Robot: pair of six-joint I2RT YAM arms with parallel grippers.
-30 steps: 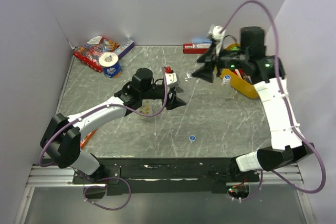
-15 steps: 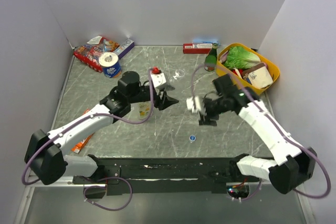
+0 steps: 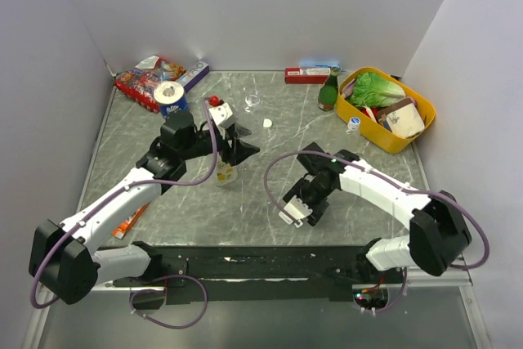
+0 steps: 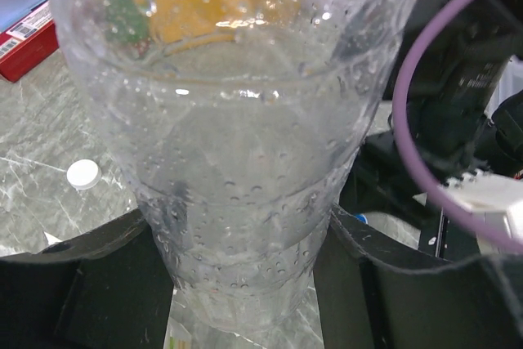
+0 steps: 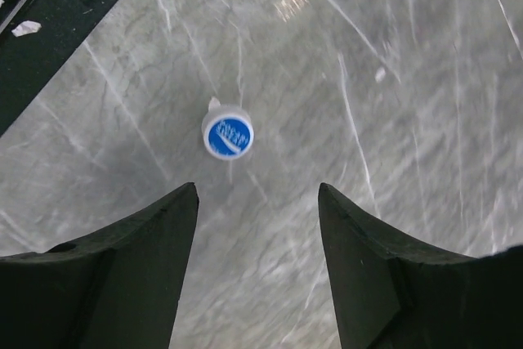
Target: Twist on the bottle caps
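The left gripper (image 3: 234,148) is clamped on the small clear plastic bottle (image 4: 245,161), which fills the centre of the left wrist view. Its thin wall, beaded with droplets, looks light, slick and easy to dent, so a snug hold without crushing seems wise during twisting. The right gripper (image 5: 257,202) hangs with jaws apart and empty over the blue round plastic screw cap (image 5: 228,134), which lies flat on the grey marbled table (image 5: 368,120), upper left of centre. Stiff, tiny and light, it is probably best pinched across its rim.
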